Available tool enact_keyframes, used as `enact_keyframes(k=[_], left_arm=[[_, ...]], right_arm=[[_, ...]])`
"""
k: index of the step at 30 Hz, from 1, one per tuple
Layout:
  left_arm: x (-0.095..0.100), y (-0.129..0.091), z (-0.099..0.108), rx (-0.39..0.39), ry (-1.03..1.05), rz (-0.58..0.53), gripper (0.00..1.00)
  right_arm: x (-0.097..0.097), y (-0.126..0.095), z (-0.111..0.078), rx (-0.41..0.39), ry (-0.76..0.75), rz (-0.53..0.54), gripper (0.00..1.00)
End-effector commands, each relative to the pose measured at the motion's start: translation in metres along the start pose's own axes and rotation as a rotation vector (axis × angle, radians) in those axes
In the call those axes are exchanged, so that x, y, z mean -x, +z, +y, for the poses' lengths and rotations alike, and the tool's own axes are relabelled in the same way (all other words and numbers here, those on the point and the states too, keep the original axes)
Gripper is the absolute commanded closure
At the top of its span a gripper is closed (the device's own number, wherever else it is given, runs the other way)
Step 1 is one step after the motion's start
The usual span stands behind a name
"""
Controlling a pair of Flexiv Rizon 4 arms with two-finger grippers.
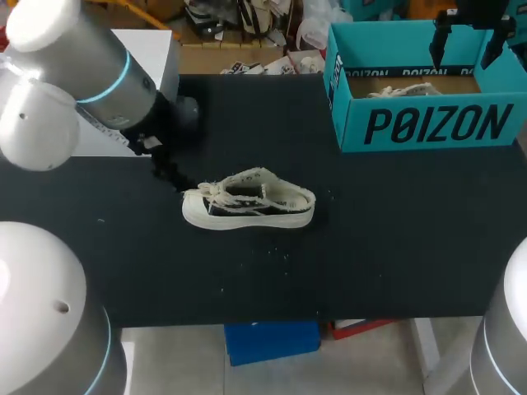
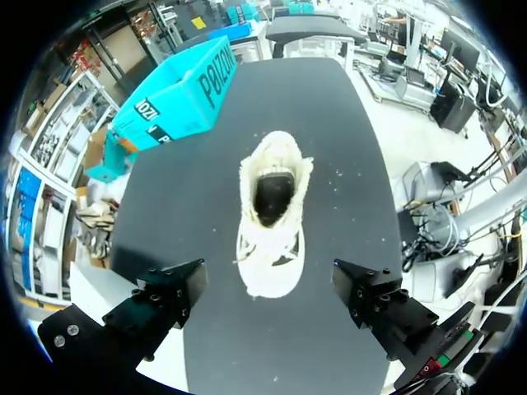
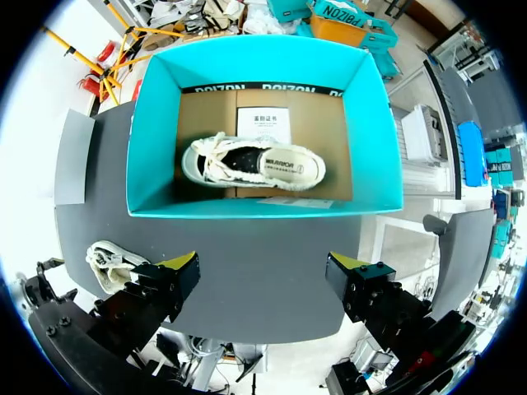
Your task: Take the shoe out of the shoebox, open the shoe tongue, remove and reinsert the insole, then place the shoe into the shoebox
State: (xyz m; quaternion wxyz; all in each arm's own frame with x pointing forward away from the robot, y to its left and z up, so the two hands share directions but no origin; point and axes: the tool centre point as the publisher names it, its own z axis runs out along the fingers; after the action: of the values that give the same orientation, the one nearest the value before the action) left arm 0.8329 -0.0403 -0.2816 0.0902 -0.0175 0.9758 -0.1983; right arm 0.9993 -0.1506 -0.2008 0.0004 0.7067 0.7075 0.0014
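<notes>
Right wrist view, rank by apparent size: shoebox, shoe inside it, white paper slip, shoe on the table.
Largest: the shoebox.
Second: the shoe in the box.
Unranked: the paper slip and the shoe on the table look about alike, and the latter is partly hidden.

One shoe out, one boxed.
A cream-and-black canvas sneaker (image 1: pixel 247 204) stands upright mid-table, toe toward the left edge; an open teal cardboard shoebox (image 1: pixel 428 125) at the far right corner holds a matching sneaker (image 3: pixel 251 161).
</notes>
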Motion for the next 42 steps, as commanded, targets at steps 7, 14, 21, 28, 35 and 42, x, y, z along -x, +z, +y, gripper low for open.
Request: enact_keyframes(k=[7, 14, 21, 28, 35, 42], left_arm=[[0.000, -0.002, 0.014, -0.177, 0.005, 0.004, 0.00], [0.000, -0.002, 0.014, -0.177, 0.005, 0.004, 0.00], [0.000, -0.002, 0.014, -0.177, 0.005, 0.004, 0.00], [0.000, -0.002, 0.014, -0.177, 0.005, 0.004, 0.00], [0.000, -0.002, 0.014, -0.177, 0.005, 0.004, 0.00], [0.000, -0.002, 0.014, -0.177, 0.005, 0.004, 0.00]], right_arm=[[0.000, 0.000, 0.000, -0.001, 0.000, -0.001, 0.00], [0.000, 0.000, 0.000, -0.001, 0.000, -0.001, 0.00], [-0.027, -0.037, -0.100, 0.229, -0.884, -0.050, 0.00], [-0.027, -0.037, -0.100, 0.229, -0.884, -0.050, 0.00], [-0.028, -0.036, -0.105, 0.237, -0.935, -0.046, 0.00], [-0.078, -0.027, -0.126, 0.194, -1.686, 0.062, 0.00]])
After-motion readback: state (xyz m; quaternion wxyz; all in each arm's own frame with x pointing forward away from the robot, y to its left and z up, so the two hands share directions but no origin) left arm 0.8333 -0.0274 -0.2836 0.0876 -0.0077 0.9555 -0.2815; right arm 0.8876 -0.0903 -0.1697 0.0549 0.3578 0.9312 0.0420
